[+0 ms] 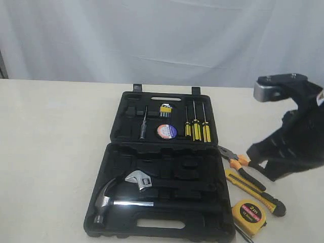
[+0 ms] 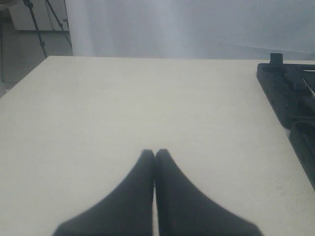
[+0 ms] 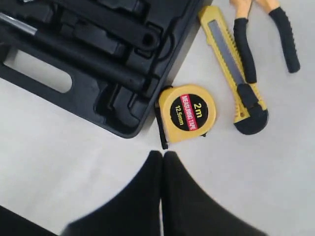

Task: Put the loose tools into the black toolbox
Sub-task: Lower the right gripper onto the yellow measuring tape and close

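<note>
The black toolbox (image 1: 116, 167) lies open, its two halves flat on the table. The dark tape roll (image 1: 166, 131) sits in its far half. Right of the box lie the orange-and-black pliers (image 1: 239, 163), the yellow-and-black utility knife (image 1: 253, 190) and the yellow "2m" tape measure (image 1: 249, 212). My right gripper (image 3: 162, 153) is shut and empty, hovering just short of the tape measure (image 3: 189, 113), with the knife (image 3: 236, 73) and pliers (image 3: 278, 34) beyond it. The left gripper (image 2: 155, 152) is shut and empty over bare table, left of the toolbox (image 2: 285, 93).
A steel claw hammer (image 1: 109, 200) and an adjustable wrench (image 1: 142, 180) fill the near half. Three yellow-handled screwdrivers (image 1: 196, 129) and hex keys (image 1: 165, 108) sit in the far half. The right arm (image 1: 293, 136) looms over the table's right side. White curtain behind.
</note>
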`<state>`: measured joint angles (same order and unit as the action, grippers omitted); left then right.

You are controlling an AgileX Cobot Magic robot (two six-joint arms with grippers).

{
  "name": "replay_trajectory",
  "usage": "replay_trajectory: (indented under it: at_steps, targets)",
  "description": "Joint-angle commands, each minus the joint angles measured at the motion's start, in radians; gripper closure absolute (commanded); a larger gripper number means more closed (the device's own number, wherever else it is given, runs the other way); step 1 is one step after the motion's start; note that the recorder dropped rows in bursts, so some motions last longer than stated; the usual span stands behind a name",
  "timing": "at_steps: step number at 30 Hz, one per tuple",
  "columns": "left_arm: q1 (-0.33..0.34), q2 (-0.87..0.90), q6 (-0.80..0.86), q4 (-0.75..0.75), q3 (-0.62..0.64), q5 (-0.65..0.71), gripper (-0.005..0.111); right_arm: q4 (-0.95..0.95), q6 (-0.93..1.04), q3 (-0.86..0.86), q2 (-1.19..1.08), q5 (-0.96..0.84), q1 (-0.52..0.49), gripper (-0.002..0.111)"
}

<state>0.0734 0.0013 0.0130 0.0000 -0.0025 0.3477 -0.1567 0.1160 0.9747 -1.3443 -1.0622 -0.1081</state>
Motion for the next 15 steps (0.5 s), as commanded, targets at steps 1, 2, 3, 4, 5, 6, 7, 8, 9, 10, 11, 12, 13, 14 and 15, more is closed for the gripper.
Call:
replay_trajectory:
  at_steps: [1,2,3,4,5,6,7,8,9,10,11,12,13,14,15]
  targets:
    - [-0.005,-0.001,-0.006,0.0,0.003,-0.005,0.107,0.008,0.017,-0.116,0.013,0.108,-0.006,0.108]
    - [-0.005,-0.001,-0.006,0.0,0.003,-0.005,0.107,0.008,0.029,-0.141,0.013,0.131,-0.006,0.108]
    - [-0.005,-0.001,-0.006,0.0,0.003,-0.005,0.107,0.008,0.041,-0.162,0.013,0.146,-0.006,0.108]
    - [-0.005,-0.001,-0.006,0.0,0.003,-0.005,0.107,0.008,0.057,-0.179,0.013,0.164,-0.006,0.108]
    - [-0.005,-0.001,-0.006,0.0,0.003,-0.005,0.107,0.008,0.066,-0.193,0.013,0.177,-0.006,0.108]
    - [-0.005,-0.001,-0.006,0.0,0.003,-0.005,0.107,0.008,0.068,-0.201,0.013,0.192,-0.006,0.108]
    - [-0.005,-0.001,-0.006,0.0,0.003,-0.005,0.107,0.008,0.072,-0.209,0.013,0.203,-0.006,0.108]
    - [-0.005,-0.001,-0.006,0.0,0.003,-0.005,0.107,0.008,0.076,-0.209,0.013,0.21,-0.006,0.108]
    - [-0.005,-0.001,-0.006,0.0,0.003,-0.005,0.107,0.008,0.079,-0.209,0.013,0.213,-0.006,0.108]
    - [-0.005,-0.001,-0.006,0.0,0.003,-0.005,0.107,0.004,0.087,-0.209,0.013,0.219,-0.006,0.108]
    - [-0.005,-0.001,-0.006,0.0,0.003,-0.005,0.107,0.002,0.093,-0.209,0.013,0.219,-0.006,0.108]
    - [-0.005,-0.001,-0.006,0.0,0.003,-0.005,0.107,0.002,0.093,-0.209,0.013,0.219,-0.006,0.107]
    - [-0.005,-0.001,-0.006,0.0,0.003,-0.005,0.107,0.002,0.093,-0.209,0.013,0.219,-0.006,0.103]
    - [-0.005,-0.001,-0.006,0.0,0.003,-0.005,0.107,0.002,0.095,-0.209,0.013,0.219,-0.006,0.098]
    - [-0.005,-0.001,-0.006,0.0,0.003,-0.005,0.107,0.002,0.1,-0.209,0.013,0.219,-0.006,0.09]
